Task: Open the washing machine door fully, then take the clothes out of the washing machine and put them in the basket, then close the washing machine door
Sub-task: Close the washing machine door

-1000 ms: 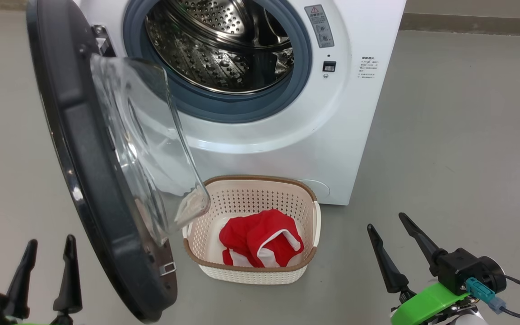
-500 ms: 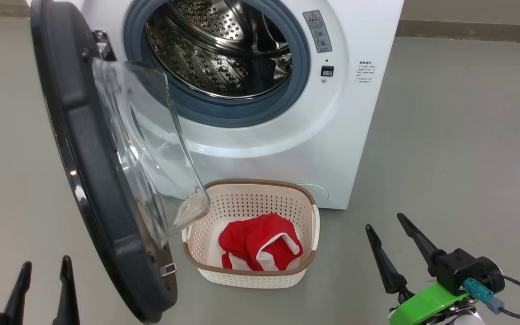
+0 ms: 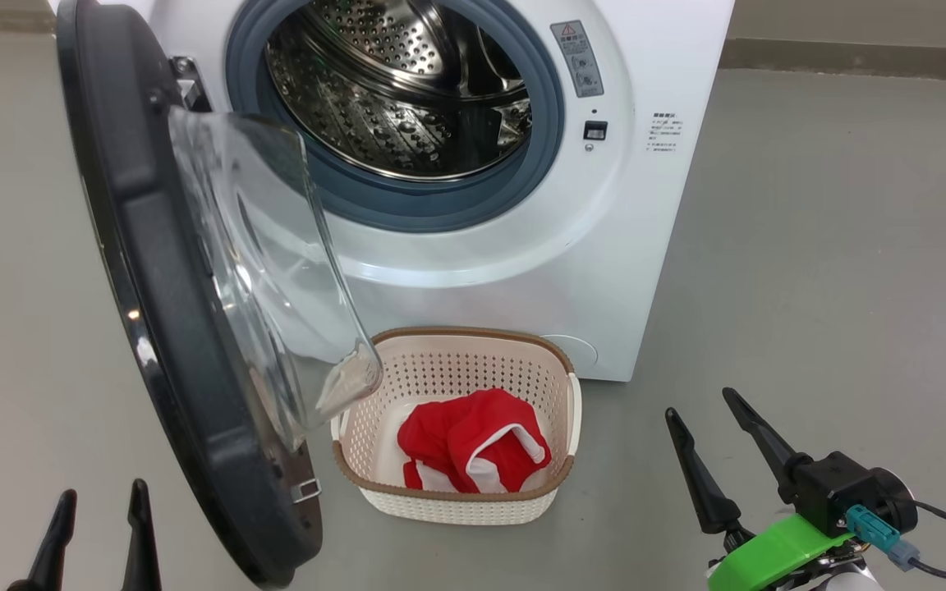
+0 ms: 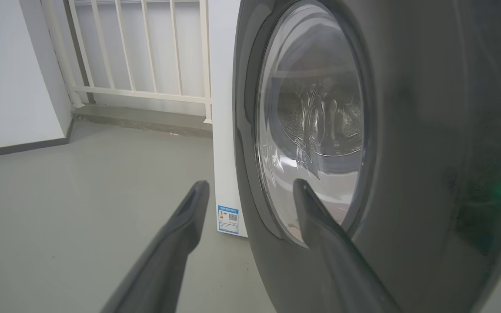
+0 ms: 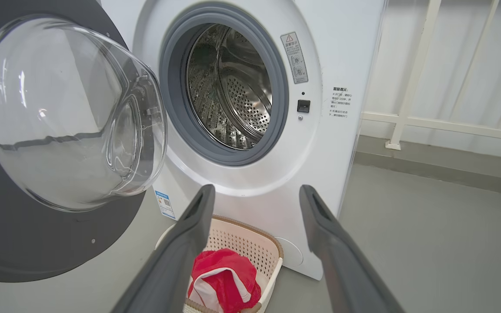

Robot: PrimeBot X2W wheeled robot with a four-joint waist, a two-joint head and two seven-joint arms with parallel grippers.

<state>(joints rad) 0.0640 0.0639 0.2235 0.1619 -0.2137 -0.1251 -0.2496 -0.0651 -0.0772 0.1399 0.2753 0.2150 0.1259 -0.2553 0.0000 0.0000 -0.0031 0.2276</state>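
Nearest the camera, the left gripper (image 3: 103, 492) sits low at the bottom left, fingers spread, holding nothing. The right gripper (image 3: 699, 404) is at the lower right, also spread and empty, well apart from everything.

In the left wrist view the left fingers point along the outer face of the washing machine door (image 3: 153, 328); whether they touch it cannot be told. The door hangs wide open on its left hinge, glass bowl facing the opening.

Next out, the basket (image 3: 473, 331) stands on the floor just in front of the washing machine (image 3: 522, 263), below the opening. The clothes (image 3: 473, 447) lie bunched inside it, red with white trim.

Farthest, the drum (image 3: 407, 107) shows bare steel, with no fabric in the visible part.

Judged step: unloading looks done and closing the door is what remains. The next move calls for the left gripper to push on the door's outer rim and swing it toward the gasket (image 3: 440, 205) until it latches. The door's lower edge passes near the basket, so watch for clipping it.
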